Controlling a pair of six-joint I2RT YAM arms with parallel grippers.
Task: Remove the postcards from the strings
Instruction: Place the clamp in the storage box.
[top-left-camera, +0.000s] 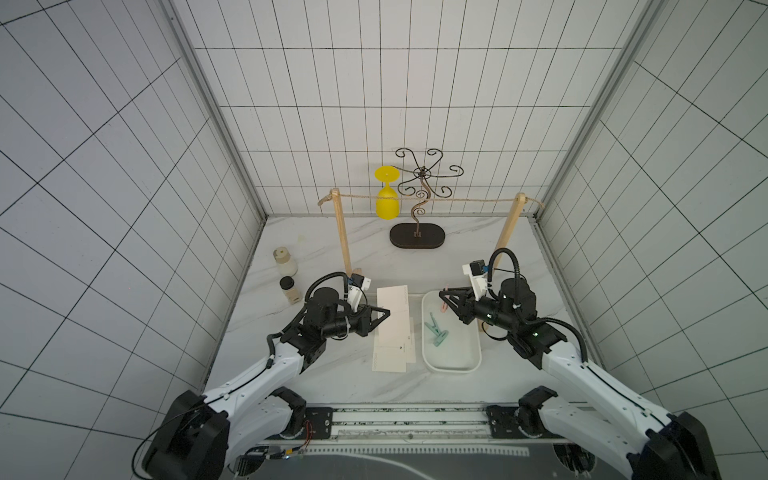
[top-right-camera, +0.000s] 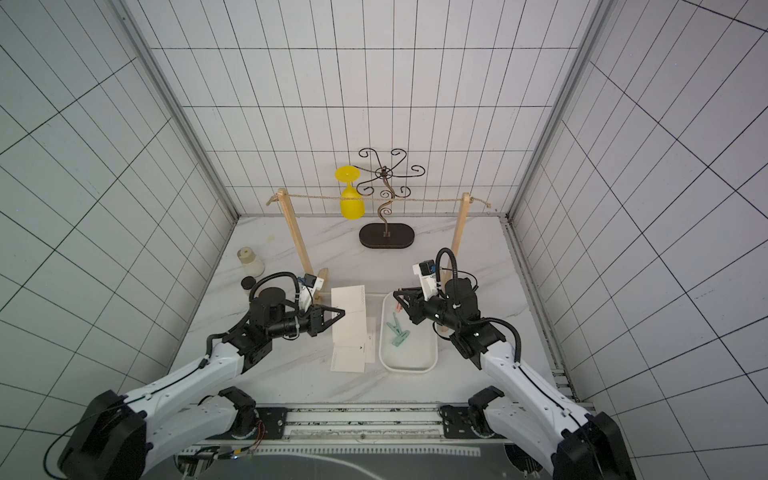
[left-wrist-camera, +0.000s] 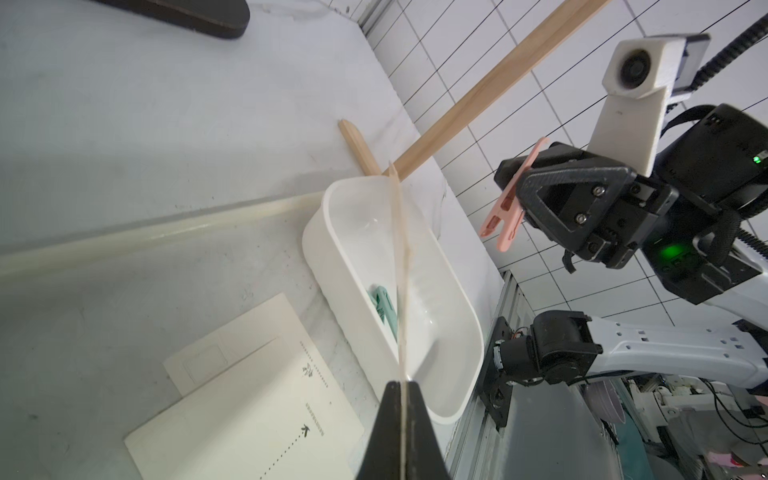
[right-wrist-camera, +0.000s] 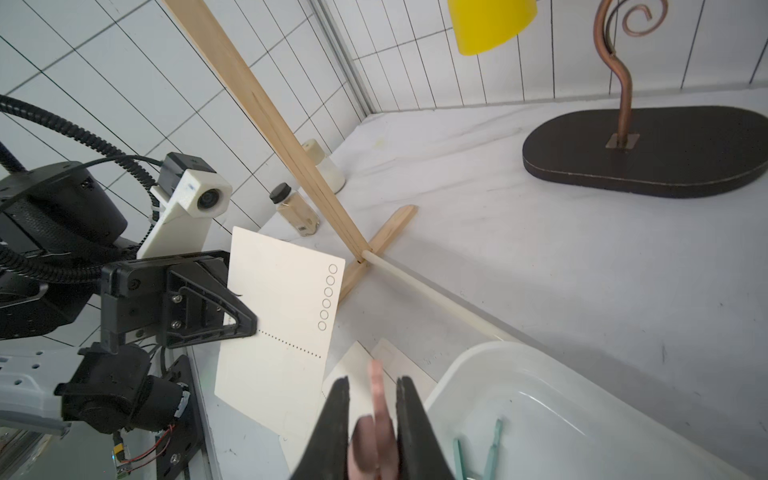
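Observation:
The string (top-left-camera: 457, 200) (top-right-camera: 415, 200) runs bare between two wooden posts. My left gripper (top-left-camera: 388, 312) (top-right-camera: 343, 311) (left-wrist-camera: 402, 384) is shut on one postcard (top-left-camera: 392, 309) (right-wrist-camera: 282, 324), which shows edge-on (left-wrist-camera: 400, 270) in the left wrist view. Two more postcards (top-left-camera: 390, 359) (left-wrist-camera: 249, 407) lie flat on the table under it. My right gripper (top-left-camera: 442, 296) (right-wrist-camera: 372, 384) is shut on a pink clothespin (left-wrist-camera: 505, 208) (right-wrist-camera: 376, 399) above the far end of the white tray (top-left-camera: 453, 368).
Teal clothespins (top-left-camera: 436, 330) lie in the tray. A wire stand (top-left-camera: 417, 236) with a hanging yellow glass (top-left-camera: 386, 199) stands behind the string. Two small bottles (top-left-camera: 286, 259) sit at the left. A white dowel (right-wrist-camera: 436, 291) joins the posts' feet.

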